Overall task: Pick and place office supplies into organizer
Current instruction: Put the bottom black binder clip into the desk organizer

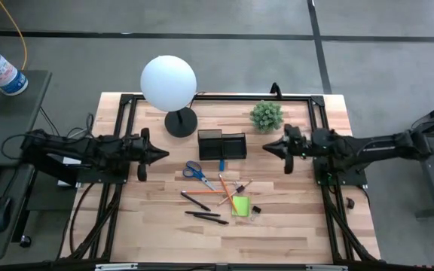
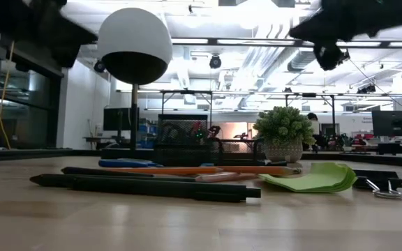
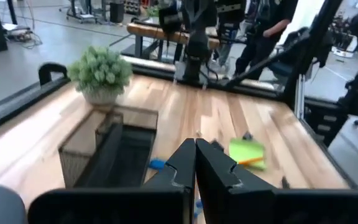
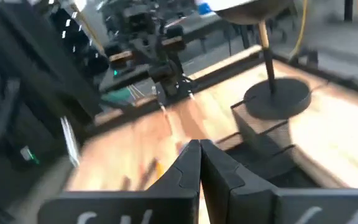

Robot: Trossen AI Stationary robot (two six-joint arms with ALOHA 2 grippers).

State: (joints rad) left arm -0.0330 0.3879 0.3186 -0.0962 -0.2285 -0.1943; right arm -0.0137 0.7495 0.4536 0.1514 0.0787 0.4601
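1. L gripper (image 1: 163,154): fingers pressed together, holding nothing, above table's left half, tip pointing toward centre. Organizer (image 1: 221,144) sits just beyond its tip, near but apart.
2. R gripper (image 1: 268,148): fingers pressed together, empty, above right half, tip pointing at organizer's right end; not touching.
3. Organizer: black wire mesh, rectangular, divided compartments; stands on table (image 1: 292,218) between both grippers, beside lamp base (image 1: 181,122).
4. Supplies lie loose on light wood planks, nearer the front edge than both grippers.
5. Scissors (image 1: 197,173): 1 pr, blue handles, metal blades.
6. Pencils (image 1: 227,193): orange, thin; approx. 3, crossed, exact count unclear.
7. Pens (image 1: 206,217): black, slim; approx. 3.
8. Sticky pad (image 1: 239,205): 1, lime green, square, edge curled.
9. Clips (image 1: 255,212): 2, small, dark, near pad.
10. Potted plant (image 1: 266,116): 1, green, near the organizer's right end.
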